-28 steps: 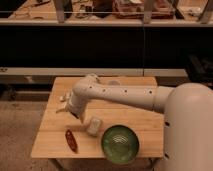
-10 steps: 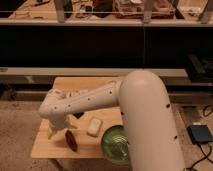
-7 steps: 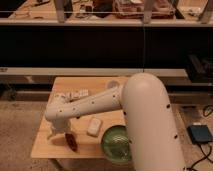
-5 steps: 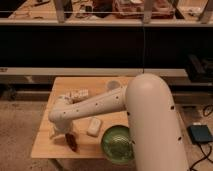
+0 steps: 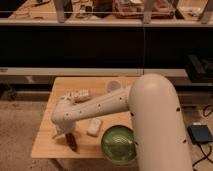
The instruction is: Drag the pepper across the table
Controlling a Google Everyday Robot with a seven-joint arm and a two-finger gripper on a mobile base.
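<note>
a dim workroom with a long dark bench [image 5: 100, 50] running across the back and cluttered shelves above it. in front stands a square counter [image 5: 46, 146] of pale wooden planks on a speckled floor.

the robot's thick white arm [image 5: 102, 104] sweeps in from the right and reaches down over the counter's front left part. its claw [image 5: 66, 134] points down, low over the wood, with its fingers spread wide and nothing held in them. the pepper [image 5: 73, 143], small, dark red and long, lies on the counter near the front edge, left of middle. its far end is tucked right beneath the claw, though i cannot tell whether the two touch.

just to the right of the claw lies a white rounded block [image 5: 93, 126], apart from the pepper. a green bowl [image 5: 112, 151] sits at the front right, close to the block. a pale cup [image 5: 113, 86] stands near the back edge. some small white bits [image 5: 78, 94] lie at the back left. a blue box [image 5: 200, 134] rests on the floor to the right.
</note>
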